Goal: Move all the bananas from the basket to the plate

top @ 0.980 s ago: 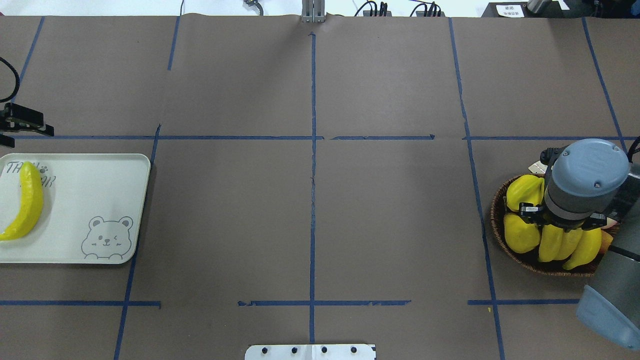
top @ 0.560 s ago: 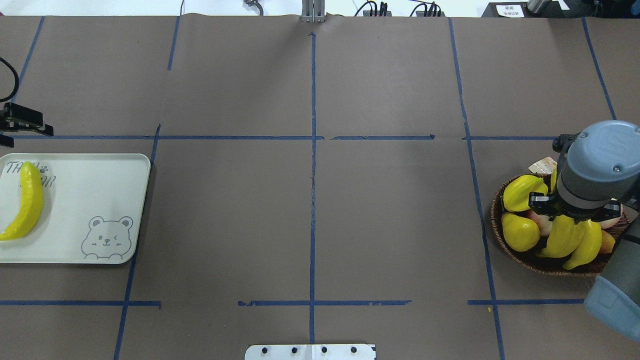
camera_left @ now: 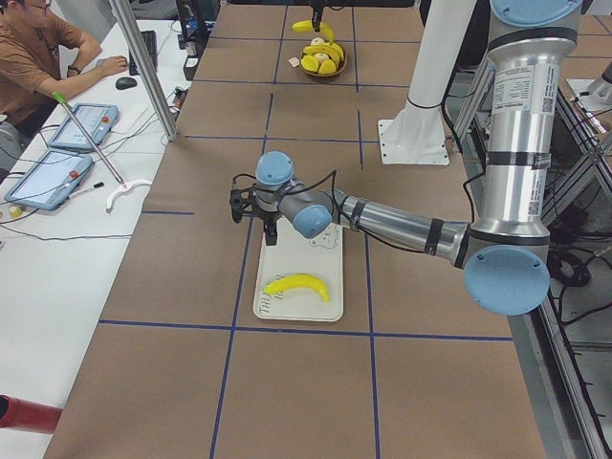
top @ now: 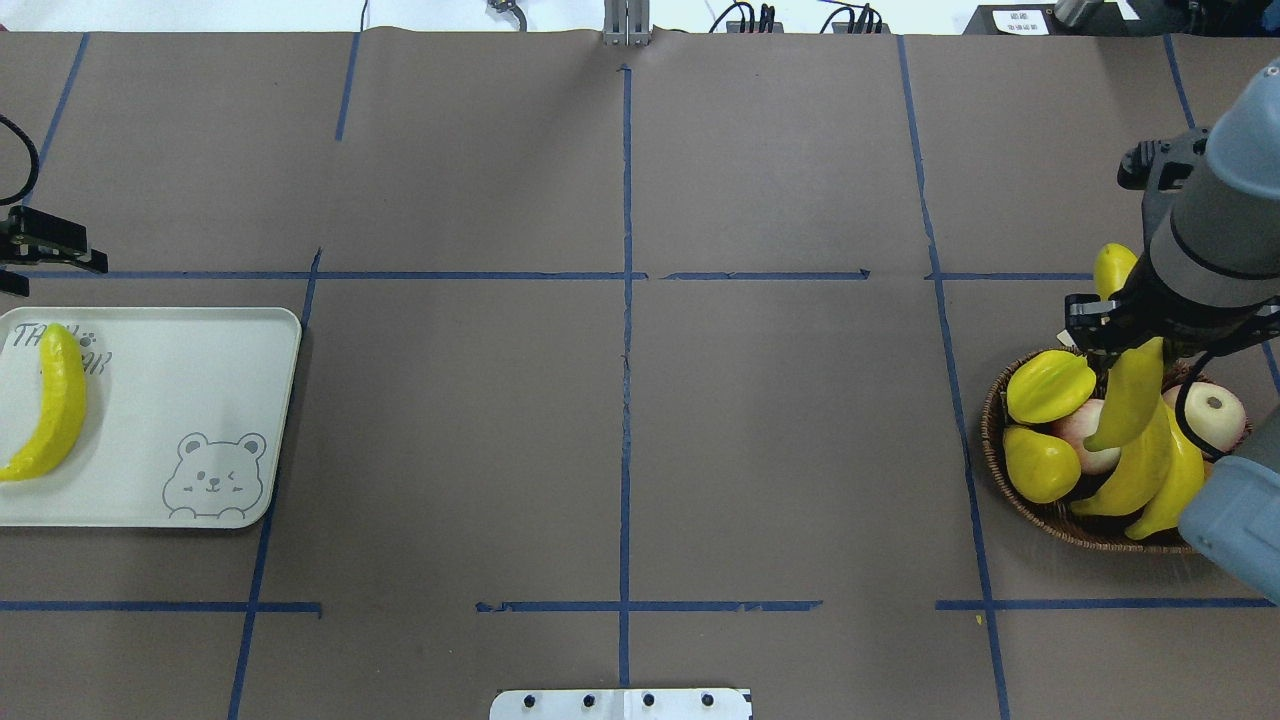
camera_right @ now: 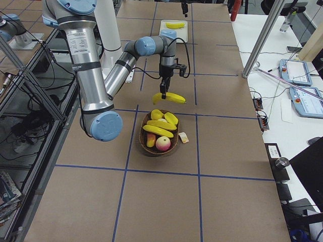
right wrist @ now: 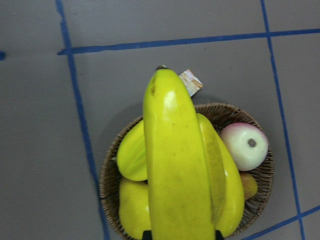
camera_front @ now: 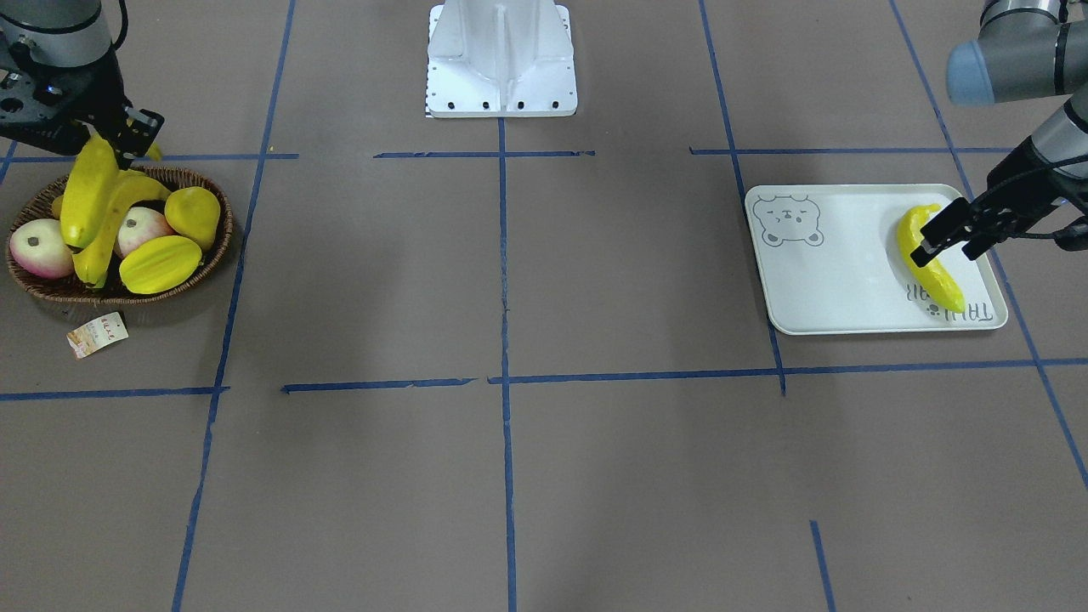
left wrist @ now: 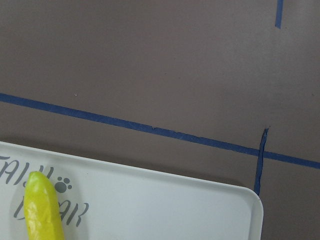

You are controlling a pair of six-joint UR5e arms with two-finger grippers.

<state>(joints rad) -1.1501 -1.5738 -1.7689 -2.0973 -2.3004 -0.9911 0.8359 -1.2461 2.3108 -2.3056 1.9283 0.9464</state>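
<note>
My right gripper (top: 1128, 338) is shut on a banana (top: 1128, 400) and holds it in the air above the far rim of the wicker basket (top: 992, 440). The held banana fills the right wrist view (right wrist: 175, 165) and hangs level in the exterior right view (camera_right: 169, 97). Two more bananas (top: 1150, 475) lie in the basket (camera_front: 223, 242). One banana (top: 55, 415) lies on the bear plate (top: 180, 380) at the far left. My left gripper (camera_front: 943, 249) is open and empty, up in the air near the plate.
The basket also holds a starfruit (top: 1050, 385), a yellow pear (top: 1040, 465) and pink-white round fruits (top: 1212, 410). A small paper tag (camera_front: 98, 334) lies on the table beside the basket. Blue tape lines cross the brown table.
My right gripper has risen out of the basket with one banana and moved toward the far side. The other fruits are uncovered. The left arm and plate have not moved.
</note>
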